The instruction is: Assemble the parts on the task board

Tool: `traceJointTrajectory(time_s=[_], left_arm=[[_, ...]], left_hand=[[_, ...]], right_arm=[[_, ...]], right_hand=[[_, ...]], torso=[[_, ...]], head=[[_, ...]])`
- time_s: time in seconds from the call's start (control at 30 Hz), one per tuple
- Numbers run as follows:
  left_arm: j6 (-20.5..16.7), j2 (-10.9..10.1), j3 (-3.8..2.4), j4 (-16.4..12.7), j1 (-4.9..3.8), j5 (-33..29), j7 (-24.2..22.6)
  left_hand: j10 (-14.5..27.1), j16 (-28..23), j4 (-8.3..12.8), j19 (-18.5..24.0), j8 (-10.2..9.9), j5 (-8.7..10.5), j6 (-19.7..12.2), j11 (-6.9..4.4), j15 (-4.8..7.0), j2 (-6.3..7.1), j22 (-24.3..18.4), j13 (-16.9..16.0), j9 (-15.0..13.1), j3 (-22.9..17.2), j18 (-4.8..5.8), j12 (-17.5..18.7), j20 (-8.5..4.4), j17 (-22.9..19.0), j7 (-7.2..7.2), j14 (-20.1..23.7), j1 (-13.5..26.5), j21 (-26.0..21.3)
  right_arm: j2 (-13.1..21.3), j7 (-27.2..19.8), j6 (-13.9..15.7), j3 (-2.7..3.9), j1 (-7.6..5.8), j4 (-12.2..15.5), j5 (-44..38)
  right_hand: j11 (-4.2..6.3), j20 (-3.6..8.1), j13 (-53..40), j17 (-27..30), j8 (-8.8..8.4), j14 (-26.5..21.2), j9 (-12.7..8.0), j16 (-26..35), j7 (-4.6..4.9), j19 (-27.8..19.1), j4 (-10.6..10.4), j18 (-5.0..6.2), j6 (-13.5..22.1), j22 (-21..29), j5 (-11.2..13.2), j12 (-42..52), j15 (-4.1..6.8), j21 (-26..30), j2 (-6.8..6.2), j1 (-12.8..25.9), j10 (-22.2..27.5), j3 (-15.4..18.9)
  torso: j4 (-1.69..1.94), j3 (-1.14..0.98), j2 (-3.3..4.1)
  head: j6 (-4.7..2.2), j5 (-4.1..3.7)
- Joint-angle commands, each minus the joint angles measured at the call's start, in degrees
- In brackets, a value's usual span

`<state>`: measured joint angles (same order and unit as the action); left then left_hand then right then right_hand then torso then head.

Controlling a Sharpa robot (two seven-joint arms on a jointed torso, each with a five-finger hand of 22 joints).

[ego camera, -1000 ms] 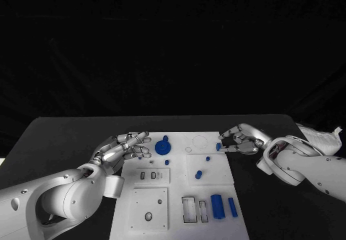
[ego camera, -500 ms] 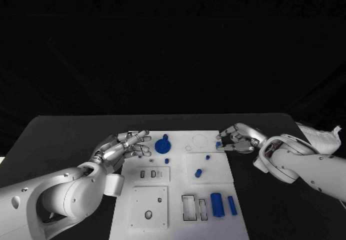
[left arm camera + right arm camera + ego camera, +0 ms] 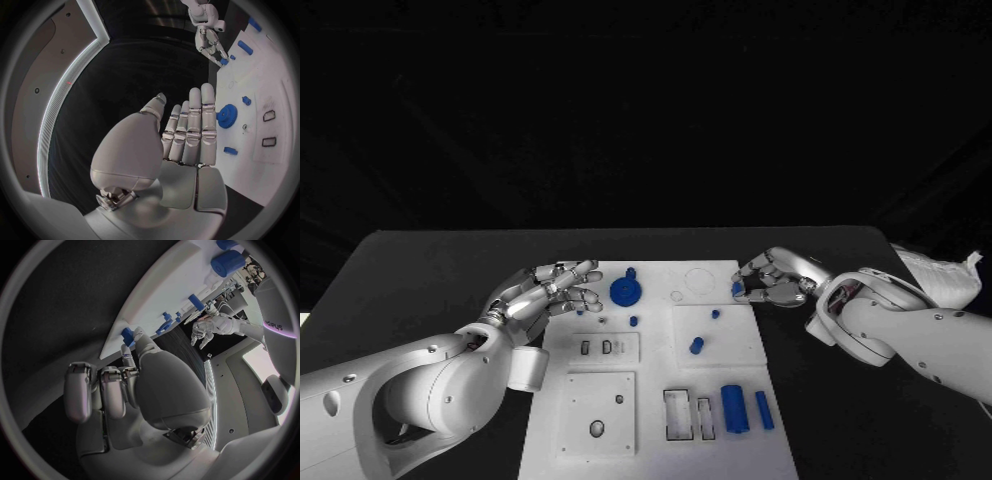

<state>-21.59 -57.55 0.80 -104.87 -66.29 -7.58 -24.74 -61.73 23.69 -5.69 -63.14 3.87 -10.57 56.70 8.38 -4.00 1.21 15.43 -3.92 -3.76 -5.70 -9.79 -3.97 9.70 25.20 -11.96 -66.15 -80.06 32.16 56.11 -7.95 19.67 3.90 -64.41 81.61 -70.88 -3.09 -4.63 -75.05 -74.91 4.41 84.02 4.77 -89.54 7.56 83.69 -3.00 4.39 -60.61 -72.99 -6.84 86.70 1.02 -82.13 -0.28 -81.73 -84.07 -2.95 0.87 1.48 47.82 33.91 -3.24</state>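
The white task board (image 3: 661,375) lies mid-table. My left hand (image 3: 545,291) hovers open at the board's far left edge, fingers spread beside a blue gear (image 3: 626,293). The left wrist view shows the same hand (image 3: 187,135) and gear (image 3: 227,115). My right hand (image 3: 773,279) sits at the far right edge. Its curled fingertips pinch a small blue part (image 3: 737,290) that stays at the board's rim. In the right wrist view the thumb and a finger of that hand (image 3: 137,385) meet at the part (image 3: 127,334).
Small blue pegs (image 3: 633,322) (image 3: 715,315) (image 3: 697,348) stand mid-board. A thick blue cylinder (image 3: 734,410) and a thin blue bar (image 3: 764,411) lie near the front right, beside rectangular recesses (image 3: 678,417). Black table surrounds the board.
My right hand has barely moved at the board's edge and its fingers have stayed closed on the small blue part. The left hand has stayed put.
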Motion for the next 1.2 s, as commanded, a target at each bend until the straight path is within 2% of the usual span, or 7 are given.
traceJointTrajectory(time_s=[0.03,0.33,0.83,1.03,1.2], left_arm=[[0.97,0.06,-0.03,-0.04,-0.03,0.02,-0.14],[0.97,0.02,-0.03,-0.1,-0.03,0.02,-0.08],[0.95,-0.03,-0.03,-0.13,-0.03,0.02,0.05],[0.99,-0.04,-0.03,-0.13,-0.03,0.02,0.26],[0.99,-0.04,-0.02,-0.11,-0.03,0.02,0.28]], left_hand=[[0.27,-0.18,0.06,0.42,-0.06,0.14,-0.1,-0.09,-0.01,0.03,0.06,0.02,0.03,-0.4,-0.57,0.2,-0.13,0.03,0.03,0.54,-0.08,0.2],[0.27,-0.18,0.06,0.42,-0.06,0.14,-0.1,-0.09,-0.01,0.03,0.06,0.02,0.03,-0.4,-0.57,0.2,-0.13,0.03,0.03,0.54,-0.08,0.2],[0.27,-0.18,0.06,0.42,-0.06,0.14,-0.1,-0.09,-0.01,0.03,0.06,0.02,0.03,-0.4,-0.57,0.2,-0.13,0.03,0.03,0.54,-0.08,0.2],[0.32,-0.22,0.15,0.51,-0.08,0.14,-0.15,-0.05,-0.03,0.04,0.08,0.03,0.04,-0.51,-0.58,0.22,-0.12,0.04,-0.04,0.57,-0.12,0.24],[0.32,-0.22,0.15,0.51,-0.08,0.14,-0.15,-0.05,-0.03,0.04,0.08,0.03,0.04,-0.51,-0.58,0.22,-0.12,0.04,-0.04,0.57,-0.12,0.24]], right_arm=[[-0.07,0.47,-1.28,0.01,0.08,-0.06,-1.08],[-0.24,0.67,-1.55,0.02,0.13,-0.23,-1.29],[-1.04,1.29,-0.83,0.02,0.2,-0.74,-1.74],[-1.24,1.96,0.09,0.02,0.21,-0.7,-2.81],[-1.3,1.98,1.68,0.05,0.21,-0.07,-3.09]], right_hand=[[0.37,0.26,-12.86,-14.92,0.28,5.94,0.09,-0.38,0.02,0.59,-0.05,-1.05,-0.25,-0.05,0.2,0.2,0.47,-0.2,0.47,0.03,-4.09,-0.26],[0.43,0.32,-13.04,-15.07,0.32,5.98,0.12,-0.45,-0.05,0.66,0.04,-1.09,-0.48,-0.25,0.22,0.46,0.52,-0.3,0.52,0.06,-4.25,-0.43],[0.86,0.68,-13.5,-15.09,0.4,5.98,0.24,-0.46,-0.52,0.96,0.54,-1.24,-1.76,-1.03,0.14,1.13,0.89,-0.69,1.84,0.17,-4.68,-2.18],[1.52,1.11,-13.75,-15.09,1.08,5.98,0.61,-0.46,-1.31,1.22,1.6,-1.36,-3.65,-1.72,1.22,1.5,1.42,-1.04,3.04,-0.5,-4.91,-4.22],[1.87,1.4,-13.82,-15.09,1.45,5.98,0.83,-0.46,-1.7,1.31,2.3,-1.41,-4.52,-2.0,1.44,1.59,1.72,-1.18,3.53,-0.72,-4.97,-5.42]], torso=[[-0.02,0.01,0.03],[0.01,0.01,0.01],[0.02,0.03,0.03],[-0.01,-0.05,0.03],[0.02,-0.03,-0.03]], head=[[0.06,-0.07],[0.1,-0.09],[0.2,-0.11],[0.28,0.09],[0.29,0.21]])
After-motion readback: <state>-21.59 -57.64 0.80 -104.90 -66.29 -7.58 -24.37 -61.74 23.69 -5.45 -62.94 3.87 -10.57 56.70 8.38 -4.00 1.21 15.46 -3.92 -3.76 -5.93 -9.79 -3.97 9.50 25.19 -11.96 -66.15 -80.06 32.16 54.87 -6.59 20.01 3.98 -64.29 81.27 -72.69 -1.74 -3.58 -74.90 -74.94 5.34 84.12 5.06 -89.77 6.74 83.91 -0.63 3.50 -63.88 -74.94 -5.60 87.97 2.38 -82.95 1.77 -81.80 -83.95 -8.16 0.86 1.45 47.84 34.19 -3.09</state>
